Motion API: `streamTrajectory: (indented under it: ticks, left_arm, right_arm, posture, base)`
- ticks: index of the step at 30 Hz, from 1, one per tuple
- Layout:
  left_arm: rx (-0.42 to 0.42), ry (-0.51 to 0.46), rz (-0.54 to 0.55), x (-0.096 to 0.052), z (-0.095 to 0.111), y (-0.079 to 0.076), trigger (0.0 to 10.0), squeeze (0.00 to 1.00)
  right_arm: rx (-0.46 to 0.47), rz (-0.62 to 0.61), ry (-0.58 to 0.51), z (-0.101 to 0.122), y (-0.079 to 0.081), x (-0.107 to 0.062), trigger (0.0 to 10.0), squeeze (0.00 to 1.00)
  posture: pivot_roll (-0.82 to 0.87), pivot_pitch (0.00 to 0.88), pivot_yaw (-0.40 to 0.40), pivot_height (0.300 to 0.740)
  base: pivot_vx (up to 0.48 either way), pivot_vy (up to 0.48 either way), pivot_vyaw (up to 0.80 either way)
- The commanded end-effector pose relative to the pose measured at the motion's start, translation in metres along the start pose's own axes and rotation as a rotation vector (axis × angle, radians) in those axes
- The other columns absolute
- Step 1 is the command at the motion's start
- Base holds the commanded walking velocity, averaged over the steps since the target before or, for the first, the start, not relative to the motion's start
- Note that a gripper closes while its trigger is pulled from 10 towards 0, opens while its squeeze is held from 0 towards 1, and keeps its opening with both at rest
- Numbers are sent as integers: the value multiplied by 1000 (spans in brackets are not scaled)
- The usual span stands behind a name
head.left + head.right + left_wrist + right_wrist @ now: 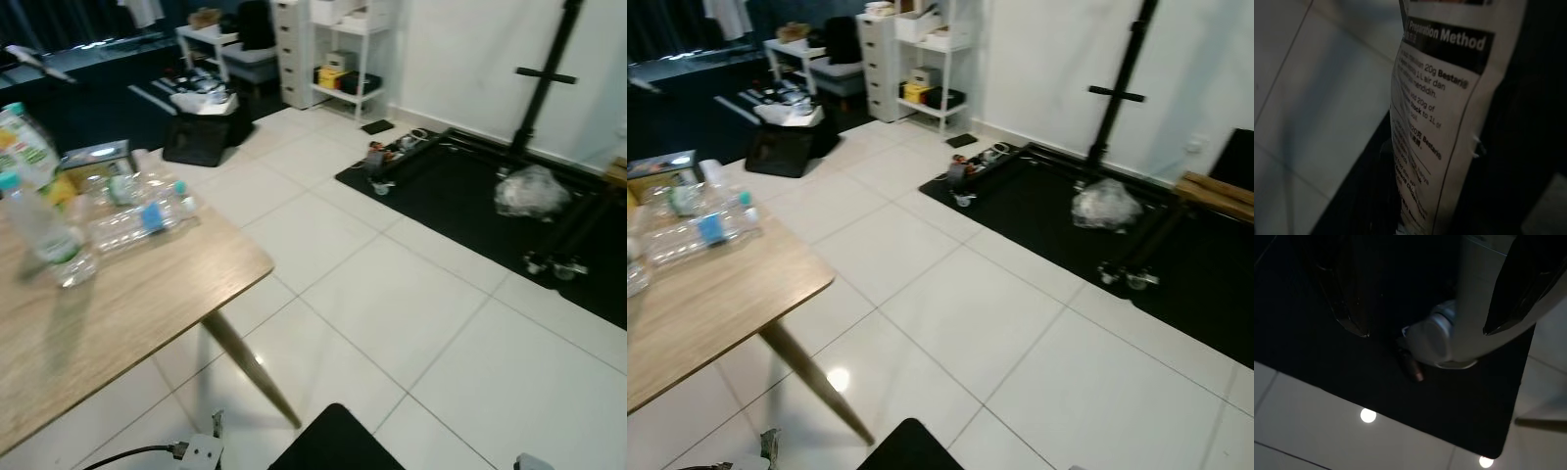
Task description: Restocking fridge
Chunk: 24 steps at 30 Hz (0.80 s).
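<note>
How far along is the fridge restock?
Done: nothing I can confirm stocked. In hand: the left hand appears to hold a printed packet. Left: water bottles and a carton sit on the wooden table, waiting to be carried.

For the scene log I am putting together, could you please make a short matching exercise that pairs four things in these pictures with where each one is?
Things:
1. water bottles
2. packet with printed preparation text
3. clear plastic bag
4. white shelf

Places:
A. on the black floor mat
B. against the far wall
C. on the wooden table
D. hanging close before the left wrist camera, above the floor tiles

Pairs: 1-C, 2-D, 3-A, 4-B
</note>
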<state>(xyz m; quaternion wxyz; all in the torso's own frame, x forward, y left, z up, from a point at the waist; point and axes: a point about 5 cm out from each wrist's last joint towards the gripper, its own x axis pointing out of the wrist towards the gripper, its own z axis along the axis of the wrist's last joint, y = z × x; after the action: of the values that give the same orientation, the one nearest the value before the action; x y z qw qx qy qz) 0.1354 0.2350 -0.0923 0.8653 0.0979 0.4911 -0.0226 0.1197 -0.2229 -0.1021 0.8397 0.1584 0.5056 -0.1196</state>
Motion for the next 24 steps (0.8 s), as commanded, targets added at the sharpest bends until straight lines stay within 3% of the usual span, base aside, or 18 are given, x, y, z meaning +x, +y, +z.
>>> streamTrajectory:
  ticks: [1,24]
  left_arm:
    - [-4,-10,-1,0,2,-1,10000,0]
    - [23,-7,-12,1,3,0,10000,0]
  right_arm:
    - [8,-2,10,-2,1,0,10000,0]
    - [27,3,15,-6,5,1,10000,0]
  posture:
    - [28,0,31,740]
    - [27,0,48,740]
  base:
    - [0,0,-800]
    - [0,0,-800]
